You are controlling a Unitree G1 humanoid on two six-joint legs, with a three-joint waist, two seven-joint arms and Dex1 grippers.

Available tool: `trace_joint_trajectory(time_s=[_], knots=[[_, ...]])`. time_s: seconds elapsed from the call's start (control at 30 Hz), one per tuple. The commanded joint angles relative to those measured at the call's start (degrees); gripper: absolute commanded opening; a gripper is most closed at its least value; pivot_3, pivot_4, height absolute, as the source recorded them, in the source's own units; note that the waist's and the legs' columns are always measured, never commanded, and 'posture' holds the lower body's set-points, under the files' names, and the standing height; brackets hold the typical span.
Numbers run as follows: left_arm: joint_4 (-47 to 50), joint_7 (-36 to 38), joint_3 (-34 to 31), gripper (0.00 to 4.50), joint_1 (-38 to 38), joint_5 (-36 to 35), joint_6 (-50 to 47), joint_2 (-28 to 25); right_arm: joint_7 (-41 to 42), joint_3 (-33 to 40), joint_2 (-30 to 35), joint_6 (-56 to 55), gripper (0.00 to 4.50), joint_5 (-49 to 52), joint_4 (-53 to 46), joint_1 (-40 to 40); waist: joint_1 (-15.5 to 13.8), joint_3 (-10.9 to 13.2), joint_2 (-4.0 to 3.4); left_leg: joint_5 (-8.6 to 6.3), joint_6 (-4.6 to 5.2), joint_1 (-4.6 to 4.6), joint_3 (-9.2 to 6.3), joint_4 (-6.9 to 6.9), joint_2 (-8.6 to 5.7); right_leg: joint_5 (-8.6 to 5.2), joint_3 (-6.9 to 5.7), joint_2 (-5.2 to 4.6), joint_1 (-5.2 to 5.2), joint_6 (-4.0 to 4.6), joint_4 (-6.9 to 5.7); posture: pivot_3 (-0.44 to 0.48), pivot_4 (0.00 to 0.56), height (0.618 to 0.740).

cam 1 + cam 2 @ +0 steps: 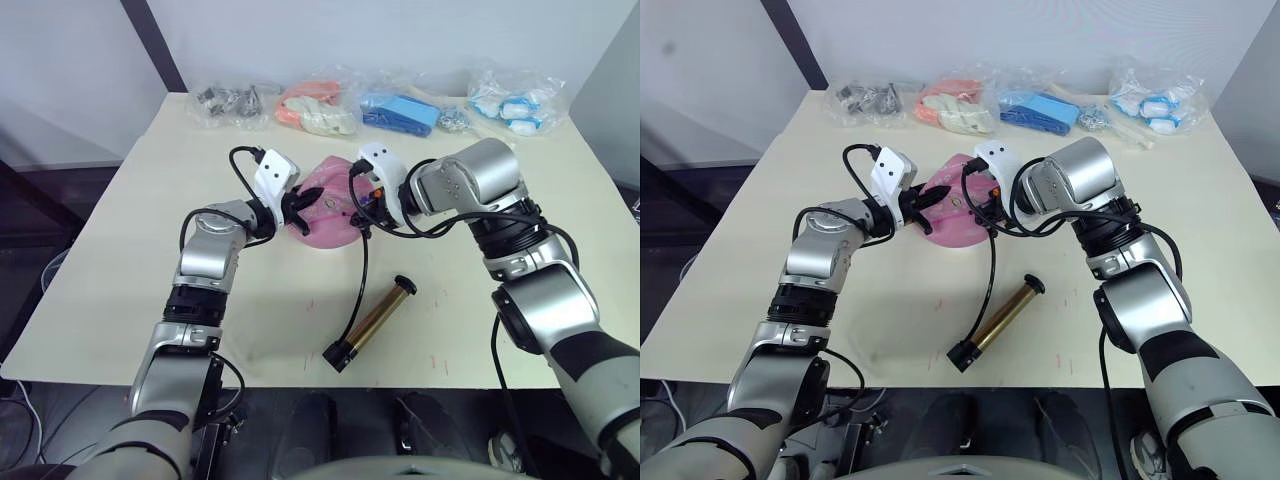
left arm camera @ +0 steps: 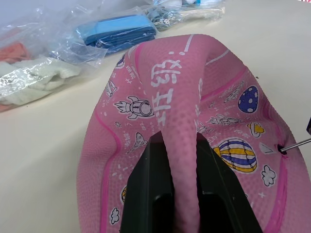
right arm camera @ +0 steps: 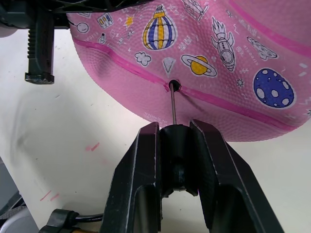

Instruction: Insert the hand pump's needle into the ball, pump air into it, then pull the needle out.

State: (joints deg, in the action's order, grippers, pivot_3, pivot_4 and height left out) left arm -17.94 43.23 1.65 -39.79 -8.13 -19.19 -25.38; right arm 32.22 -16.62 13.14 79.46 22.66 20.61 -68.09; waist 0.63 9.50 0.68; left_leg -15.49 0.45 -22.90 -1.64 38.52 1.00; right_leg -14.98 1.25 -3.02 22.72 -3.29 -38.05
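The pink ball (image 1: 325, 215) is held up, saggy and folded, above the table's middle. My left gripper (image 1: 298, 205) is shut on a raised fold of the ball (image 2: 180, 160). My right gripper (image 1: 362, 205) is shut on the black end of the hose that carries the needle (image 3: 172, 104), and the needle's tip sits in the ball's valve hole (image 3: 173, 85). The thin black hose (image 1: 360, 275) runs down to the hand pump (image 1: 372, 322), whose gold-bronze barrel lies flat on the table nearer to me, with nothing holding it.
Several clear bags line the far edge: dark metal parts (image 1: 228, 102), orange and white items (image 1: 315, 108), blue items (image 1: 400, 112), white and blue pieces (image 1: 512, 103). The table's front edge (image 1: 300, 380) runs just below the pump.
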Motion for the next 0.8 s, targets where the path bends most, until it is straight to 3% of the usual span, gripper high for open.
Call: trace_joint_trajectory(time_s=[0.03, 0.8], knots=[[1.41, 0.07, 0.97, 0.01, 0.71, -0.17, -0.5, 0.88, 0.46, 1.13, -0.05, -0.56, 0.39, -0.36, -1.03, -1.56, 0.0, 0.0, 0.0, 0.0, 0.0, 0.0, -0.01, 0.0, 0.0, 0.0, 0.0, 0.0, 0.0, 0.0, 0.0, 0.0, 0.15, 0.738], [1.92, 0.16, 1.08, 0.01, 1.18, -0.08, -0.92, 0.75, 2.28, -0.54, 0.76, -1.54, 0.39, -3.47, 1.88, -0.68, 0.04, 0.0, 0.0, 0.0, 0.0, 0.0, -0.05, -0.02, 0.0, 0.0, 0.0, 0.0, 0.0, 0.0, 0.02, 0.0, 0.15, 0.738]])
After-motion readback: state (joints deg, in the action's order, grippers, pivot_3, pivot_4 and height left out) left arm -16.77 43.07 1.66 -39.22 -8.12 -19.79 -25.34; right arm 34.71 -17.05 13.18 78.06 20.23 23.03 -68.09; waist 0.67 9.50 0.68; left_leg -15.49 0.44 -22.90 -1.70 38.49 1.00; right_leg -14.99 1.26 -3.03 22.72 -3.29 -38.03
